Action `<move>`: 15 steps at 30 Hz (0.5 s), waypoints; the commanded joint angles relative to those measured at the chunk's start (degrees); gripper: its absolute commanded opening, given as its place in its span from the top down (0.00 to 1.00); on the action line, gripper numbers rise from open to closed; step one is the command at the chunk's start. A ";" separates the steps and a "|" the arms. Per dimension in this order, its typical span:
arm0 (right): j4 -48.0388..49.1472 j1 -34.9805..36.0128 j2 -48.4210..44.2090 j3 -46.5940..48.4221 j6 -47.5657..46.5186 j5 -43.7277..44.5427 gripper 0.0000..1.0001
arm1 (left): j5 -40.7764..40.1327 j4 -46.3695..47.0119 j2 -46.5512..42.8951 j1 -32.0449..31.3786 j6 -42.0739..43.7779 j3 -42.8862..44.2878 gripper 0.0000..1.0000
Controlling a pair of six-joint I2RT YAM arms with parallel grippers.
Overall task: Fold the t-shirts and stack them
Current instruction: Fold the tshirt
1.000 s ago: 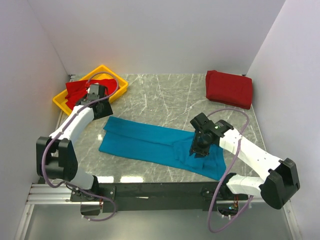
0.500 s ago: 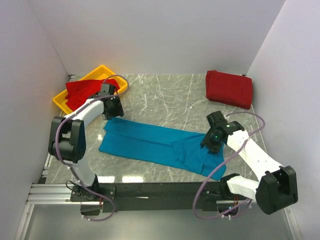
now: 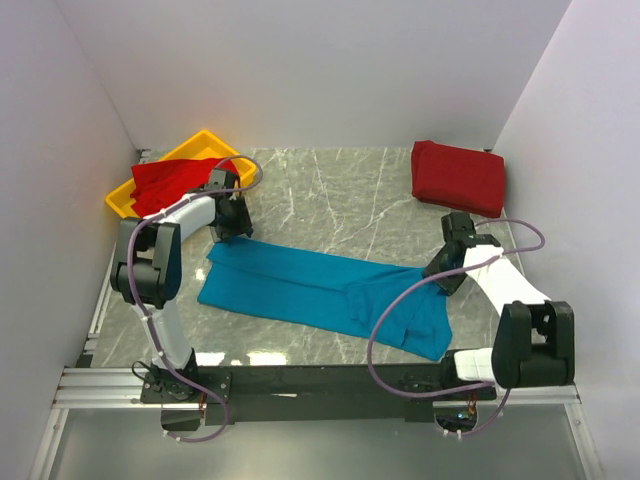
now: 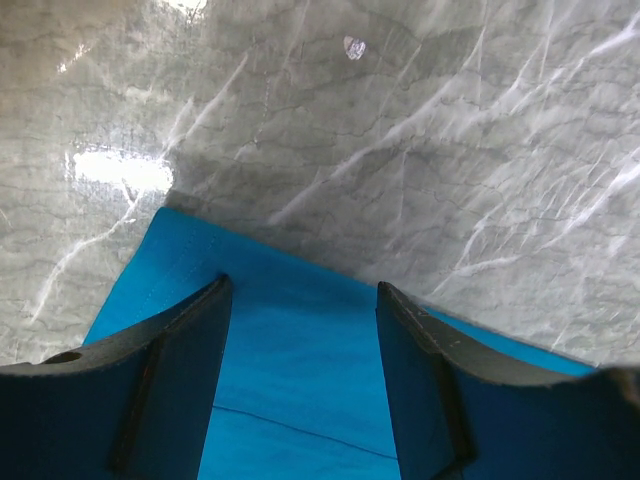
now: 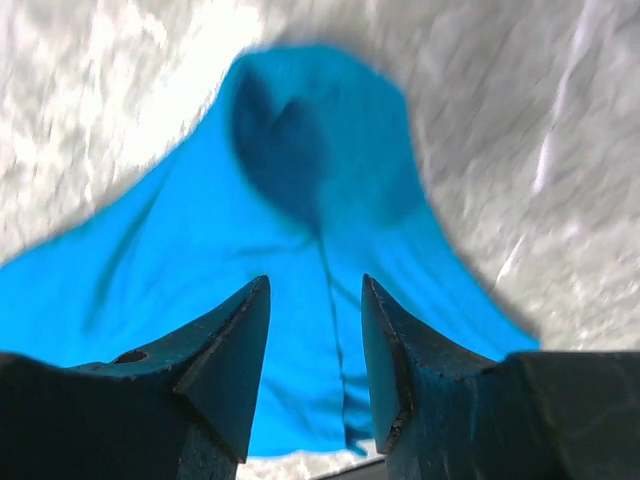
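A teal-blue t-shirt [image 3: 300,285] lies folded into a long strip across the near half of the marble table. My left gripper [image 3: 233,228] hovers at its far-left corner, open, and in the left wrist view only flat teal cloth [image 4: 300,400] shows under the left gripper [image 4: 300,290], with nothing held. My right gripper [image 3: 443,278] is at the strip's right end, open. In the right wrist view the rumpled teal end [image 5: 300,180] lies below the right gripper [image 5: 315,285], ungripped. A folded red t-shirt [image 3: 458,177] rests at the back right.
A yellow tray [image 3: 122,203] at the back left holds a crumpled red t-shirt [image 3: 170,180]. White walls close in the marble table [image 3: 330,200] on the left, back and right. The black rail of the arm bases [image 3: 320,380] runs along the near edge.
The right gripper opened, let go of the teal shirt's right part and drew off to the right. The left arm swung from the yellow tray to the shirt's far-left corner.
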 commanded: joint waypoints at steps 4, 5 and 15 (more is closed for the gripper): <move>7.62 -3.26 2.47 2.23 -3.96 1.84 0.51 | 0.50 0.50 1.32 0.09 0.28 3.27 0.35; 9.11 -3.54 3.17 2.31 -4.40 1.49 0.51 | 0.68 0.58 1.59 0.26 0.28 3.45 0.35; 13.33 -4.94 6.51 2.05 -5.98 -0.53 0.52 | 0.94 0.41 2.65 0.79 0.45 3.71 0.35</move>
